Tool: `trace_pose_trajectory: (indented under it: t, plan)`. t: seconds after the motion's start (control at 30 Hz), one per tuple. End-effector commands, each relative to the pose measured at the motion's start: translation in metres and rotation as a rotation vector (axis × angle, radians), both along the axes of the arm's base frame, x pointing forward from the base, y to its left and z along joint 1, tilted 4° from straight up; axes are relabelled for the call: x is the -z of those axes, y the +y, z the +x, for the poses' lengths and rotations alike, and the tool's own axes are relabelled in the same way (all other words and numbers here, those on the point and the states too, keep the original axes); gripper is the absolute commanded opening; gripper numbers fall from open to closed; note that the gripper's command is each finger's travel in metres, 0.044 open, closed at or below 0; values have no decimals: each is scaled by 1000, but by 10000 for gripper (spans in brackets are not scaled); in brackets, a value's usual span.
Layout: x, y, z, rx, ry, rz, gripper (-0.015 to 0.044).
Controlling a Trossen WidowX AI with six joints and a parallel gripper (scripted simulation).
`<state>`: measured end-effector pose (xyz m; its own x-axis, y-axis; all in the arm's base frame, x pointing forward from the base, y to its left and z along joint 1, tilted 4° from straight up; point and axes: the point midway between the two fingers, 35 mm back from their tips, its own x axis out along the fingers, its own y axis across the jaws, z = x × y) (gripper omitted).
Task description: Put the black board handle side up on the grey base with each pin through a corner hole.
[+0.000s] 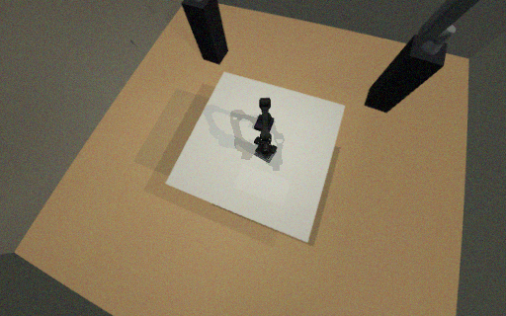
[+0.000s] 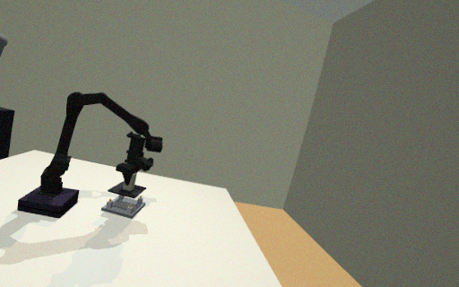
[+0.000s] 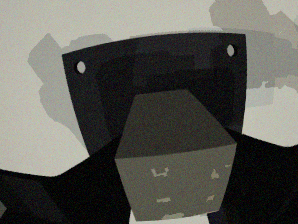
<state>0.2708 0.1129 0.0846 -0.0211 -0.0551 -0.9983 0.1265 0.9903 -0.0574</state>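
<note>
Pincer [image 1: 266,149] [image 2: 129,180] [image 3: 166,131]: partly open, its fingers closed against the sides of the square handle [image 2: 130,183] [image 3: 175,150], which keeps them apart. Grip is on the handle; the exterior view shows the pincer pointing downward, above the board.

Board [image 1: 268,157] [image 2: 136,192] [image 3: 160,70]: black, handle side up, held off the table [image 1: 296,197] [image 2: 193,233] and roughly level. Exterior view places it over the grey base [image 2: 117,210], with a visible gap between the two. Board not seated; posts stand below it, gold pins at their tops.

Wrist view: two corner holes at the board's far edge, a left hole [image 3: 81,67] and a right hole [image 3: 230,50], pale surface showing through both. The other two corners are hidden there. Exact alignment of holes with pins: cannot tell.
</note>
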Motion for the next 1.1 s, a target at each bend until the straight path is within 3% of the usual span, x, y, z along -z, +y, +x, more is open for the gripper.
trace_pose_trajectory:
  t: [0.0, 1.07]
  plan:
    - [5, 3, -1, 8, 1, -1, 0]
    - [25, 1, -2, 7, 0, -1, 0]
